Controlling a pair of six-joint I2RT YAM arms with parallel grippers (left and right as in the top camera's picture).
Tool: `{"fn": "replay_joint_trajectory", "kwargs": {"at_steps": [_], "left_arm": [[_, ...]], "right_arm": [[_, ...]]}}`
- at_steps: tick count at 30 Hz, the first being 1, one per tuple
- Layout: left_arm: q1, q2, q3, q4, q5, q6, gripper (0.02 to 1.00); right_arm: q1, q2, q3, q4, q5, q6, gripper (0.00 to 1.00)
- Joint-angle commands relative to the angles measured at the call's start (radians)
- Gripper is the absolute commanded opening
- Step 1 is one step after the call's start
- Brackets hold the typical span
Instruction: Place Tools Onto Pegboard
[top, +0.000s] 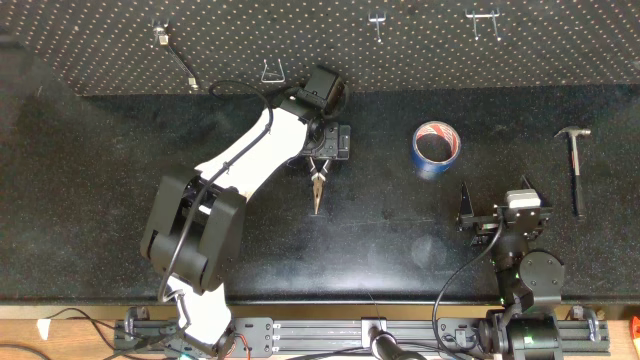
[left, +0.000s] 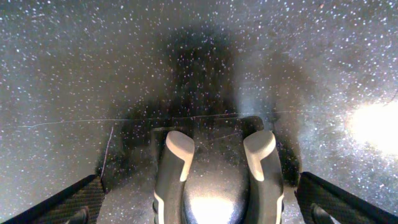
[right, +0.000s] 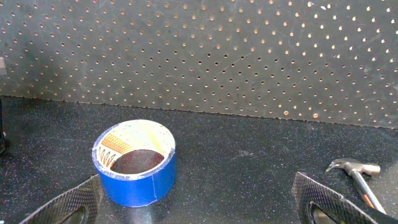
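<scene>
1. The left claw (left: 199, 186) is down low over the dark speckled surface (top: 120, 150). Its two fingers (left: 65, 202) are spread wide.
2. The pliers (left: 178, 163) lie between those fingers. There is a gap on each side, so the claw is not squeezing them.
3. From above, the pliers (top: 318, 185) lie flat on the surface, near the middle. Their handles point toward the pegboard (top: 420, 45) and their tip points toward the arm bases.
4. The pegboard stands along the far edge of the surface. It has a few metal hooks (top: 272, 72) on it, with a dark cord (top: 180, 58) hanging at its left.
5. The right claw (right: 198, 186) is wide open too and has hold of nothing. It sits well back, close to its own base.
6. A blue roll of tape (right: 134, 165) stands on the surface in front of the right claw, not touching it.
7. A hammer (top: 574, 165) lies flat far to the right, with its head toward the pegboard. It is well apart from the tape and the pliers.
</scene>
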Motion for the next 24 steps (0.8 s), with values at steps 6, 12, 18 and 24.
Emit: {"fn": "replay_joint_trajectory", "kwargs": {"at_steps": [6, 12, 18, 24], "left_arm": [[-0.005, 0.031, 0.018, 0.003, -0.013, 0.013, 0.998], [-0.005, 0.043, 0.018, 0.014, -0.005, 0.013, 0.998], [-0.005, 0.043, 0.018, 0.014, 0.018, 0.013, 0.998], [-0.005, 0.043, 0.018, 0.010, 0.026, 0.013, 0.987]], "right_arm": [[0.007, -0.003, -0.004, -0.003, 0.005, -0.010, 0.996], [0.007, -0.003, -0.004, -0.003, 0.005, -0.010, 0.996], [0.007, -0.003, -0.004, -0.003, 0.005, -0.010, 0.996], [0.007, -0.003, -0.004, -0.003, 0.005, -0.010, 0.996]]}}
